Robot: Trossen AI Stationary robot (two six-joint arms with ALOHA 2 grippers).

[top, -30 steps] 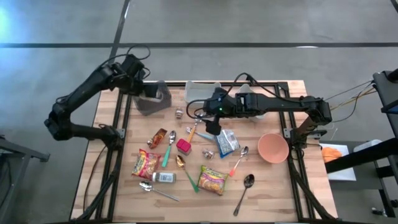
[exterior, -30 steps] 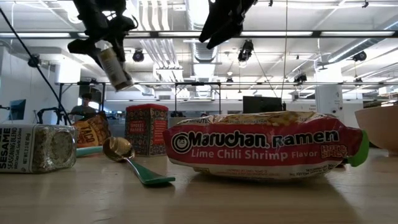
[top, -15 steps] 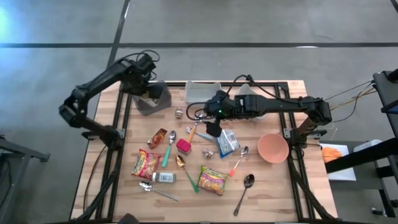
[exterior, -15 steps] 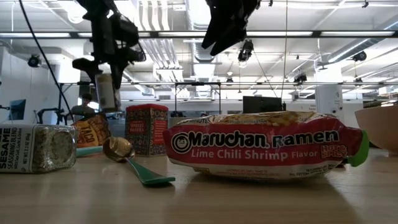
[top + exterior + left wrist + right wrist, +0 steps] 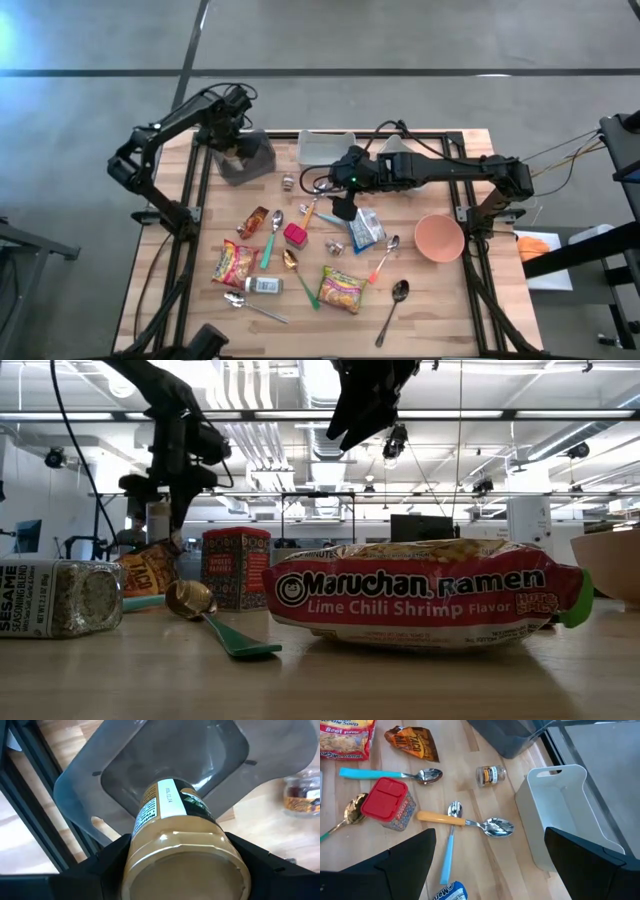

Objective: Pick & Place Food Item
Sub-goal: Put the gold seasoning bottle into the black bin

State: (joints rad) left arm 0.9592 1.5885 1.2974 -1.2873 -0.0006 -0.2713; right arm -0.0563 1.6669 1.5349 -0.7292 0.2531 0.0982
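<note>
From above, the left gripper (image 5: 236, 142) hangs over the grey bin (image 5: 257, 160) at the wooden surface's (image 5: 430, 300) corner, placing; the right gripper (image 5: 343, 208) waits mid-surface; in the left wrist view its jaws clamp a smooth cylindrical jar (image 5: 175, 845), poised over the bin's moulded hollow; the right wrist view shows wide, empty jaws.

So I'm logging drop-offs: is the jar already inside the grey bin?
Not yet. The left gripper holds the jar directly above the grey bin, which looks empty.
</note>
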